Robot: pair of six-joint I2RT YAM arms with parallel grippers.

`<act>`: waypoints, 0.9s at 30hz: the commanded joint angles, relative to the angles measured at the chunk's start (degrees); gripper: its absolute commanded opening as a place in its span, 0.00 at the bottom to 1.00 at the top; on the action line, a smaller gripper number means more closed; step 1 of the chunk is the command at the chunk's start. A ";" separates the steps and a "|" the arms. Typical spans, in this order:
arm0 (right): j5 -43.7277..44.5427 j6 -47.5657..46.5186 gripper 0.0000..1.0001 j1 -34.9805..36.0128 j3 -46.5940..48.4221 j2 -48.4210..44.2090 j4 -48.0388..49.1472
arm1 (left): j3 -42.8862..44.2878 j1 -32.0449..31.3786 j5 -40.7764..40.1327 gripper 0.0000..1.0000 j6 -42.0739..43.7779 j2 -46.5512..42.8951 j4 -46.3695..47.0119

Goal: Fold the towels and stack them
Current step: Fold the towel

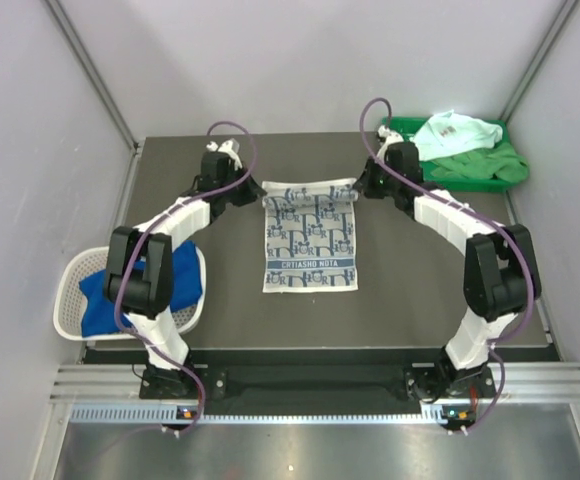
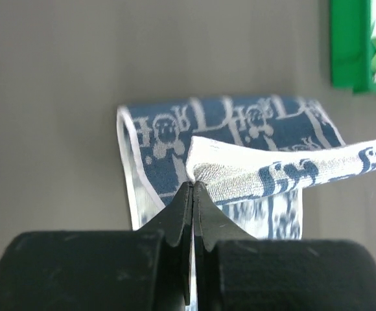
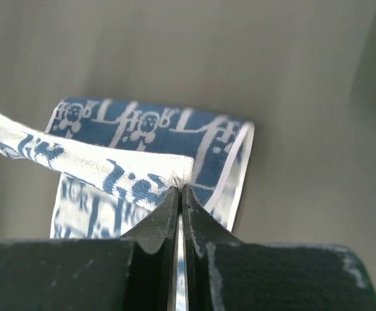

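A white towel with navy logo print (image 1: 310, 240) lies flat mid-table, its far edge lifted and curled over. My left gripper (image 1: 253, 193) is shut on the far left corner of it (image 2: 204, 170). My right gripper (image 1: 363, 186) is shut on the far right corner (image 3: 175, 173). The held edge stretches between them above the rest of the cloth. A royal blue towel (image 1: 105, 290) lies in the white mesh basket (image 1: 70, 310) at the left. A mint towel (image 1: 455, 133) and a green towel (image 1: 475, 165) lie in the green tray (image 1: 402, 126) at the far right.
The basket sits beside the left arm's base link at the table's left edge. The green tray also shows in the left wrist view (image 2: 350, 45). Grey walls enclose the dark table (image 1: 220, 310) on three sides.
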 commanded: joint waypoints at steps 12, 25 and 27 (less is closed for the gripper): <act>1.97 4.75 0.00 3.57 -24.87 -14.89 10.01 | -22.45 -4.14 -2.60 0.00 -1.47 -15.15 5.90; 4.88 5.37 0.00 6.56 -30.76 -21.04 9.75 | -29.13 -6.51 -3.84 0.00 -1.03 -22.46 4.58; 5.23 5.45 0.00 6.82 -31.82 -22.19 9.57 | -29.92 -6.86 -4.01 0.00 -0.86 -23.07 4.24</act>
